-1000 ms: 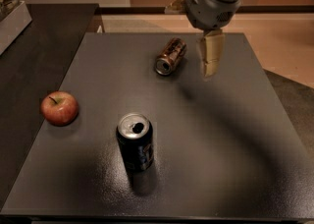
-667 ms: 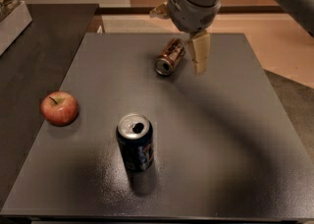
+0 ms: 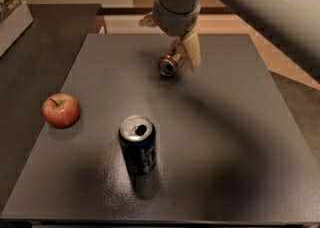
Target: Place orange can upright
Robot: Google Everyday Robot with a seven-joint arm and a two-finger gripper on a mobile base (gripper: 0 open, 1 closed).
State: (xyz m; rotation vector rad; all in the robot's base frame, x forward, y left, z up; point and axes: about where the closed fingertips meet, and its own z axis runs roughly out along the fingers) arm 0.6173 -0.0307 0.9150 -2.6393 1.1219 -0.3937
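The orange can [image 3: 171,62] lies on its side at the back middle of the dark table [image 3: 225,137], its silver top facing the camera. My gripper [image 3: 172,46] hangs right above it, open. One pale finger [image 3: 193,53] stands just right of the can, close to its side. The other finger [image 3: 147,20] shows only as a pale tip at the wrist's left, away from the can. The can's rear end is hidden behind the wrist.
A dark blue can [image 3: 137,144] stands upright in the front middle of the table. A red apple [image 3: 60,110] lies near the left edge. A white box [image 3: 12,17] sits on the dark counter at far left.
The arm has moved left and down, so the gripper now hangs over the orange can with one finger beside it. The can, the apple and the blue can have not moved.
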